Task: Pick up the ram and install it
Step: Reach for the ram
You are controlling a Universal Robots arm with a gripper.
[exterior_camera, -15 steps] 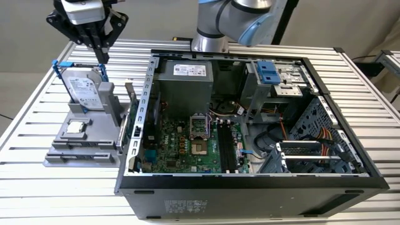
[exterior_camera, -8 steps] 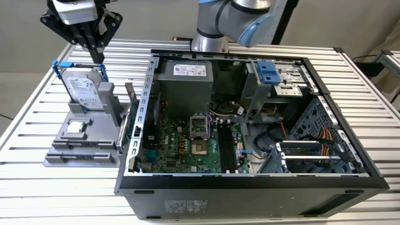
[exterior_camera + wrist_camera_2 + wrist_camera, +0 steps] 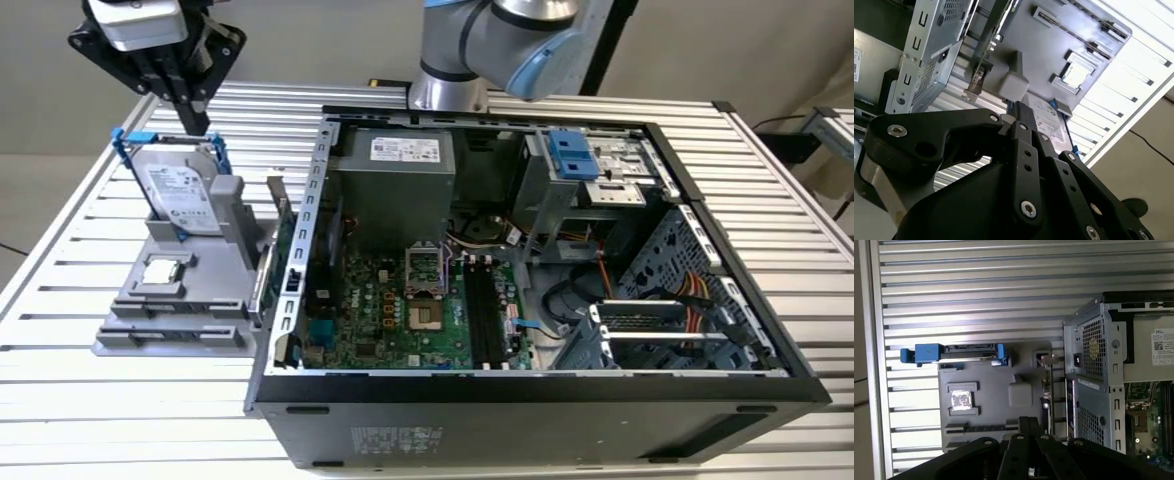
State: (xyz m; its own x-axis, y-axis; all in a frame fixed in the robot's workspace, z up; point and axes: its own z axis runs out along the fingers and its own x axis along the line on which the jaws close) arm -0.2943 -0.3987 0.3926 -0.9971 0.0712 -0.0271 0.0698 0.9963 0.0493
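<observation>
The ram (image 3: 284,245) is a thin dark blue-green stick standing on edge in the grey holder (image 3: 180,320), at the end away from the hard drive. Both wrist views show it edge-on, in the first wrist view (image 3: 1047,385) and in the second wrist view (image 3: 985,47). My gripper (image 3: 196,124) hangs above the holder's far end, over the hard drive and behind the ram in the exterior view. Its black fingers (image 3: 1023,117) are shut with nothing between them. The black memory slots (image 3: 482,312) lie on the motherboard inside the open case.
A silver hard drive (image 3: 180,190) with blue rails stands upright in the holder, right under my gripper. A small square processor chip (image 3: 163,268) lies in a holder pocket. The slatted metal table (image 3: 80,390) surrounds both. The arm's base (image 3: 447,90) stands behind the case.
</observation>
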